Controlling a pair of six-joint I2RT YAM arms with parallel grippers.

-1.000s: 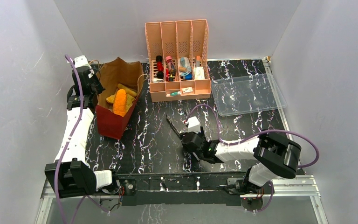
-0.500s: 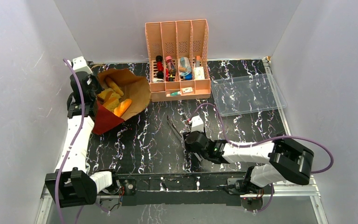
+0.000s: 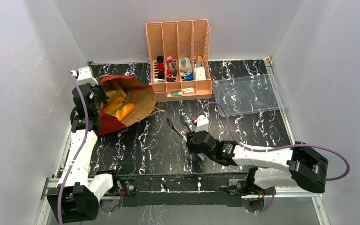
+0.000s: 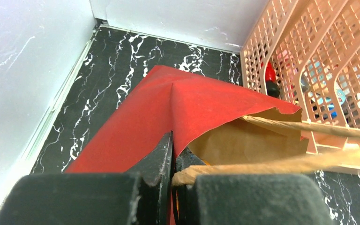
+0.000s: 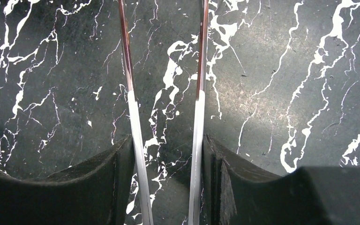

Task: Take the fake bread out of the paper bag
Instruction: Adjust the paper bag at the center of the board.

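The paper bag [image 3: 138,99] is tipped over toward the right, with its red part [image 3: 106,123] by the left arm. Toy bread lies in its mouth: an orange croissant [image 3: 124,110] and yellow pieces [image 3: 113,97]. My left gripper [image 3: 98,96] is shut on the bag's rim. In the left wrist view the jaws [image 4: 173,154] pinch the red paper [image 4: 178,108] and a loop handle [image 4: 304,126] stretches across; the bread is hidden there. My right gripper [image 3: 190,137] holds metal tongs [image 3: 175,127] mid-table. The tong arms [image 5: 134,122] run between its fingers [image 5: 166,154].
A pink slotted organizer [image 3: 178,51] with small bottles and boxes stands at the back, right beside the bag's mouth [image 4: 318,61]. A clear plastic tray [image 3: 248,93] lies at the back right. White walls close in the left side and the back.
My left gripper has tipped the bag from upright toward the right, and the bread has slid toward its mouth. The right arm has risen a little with the tongs.
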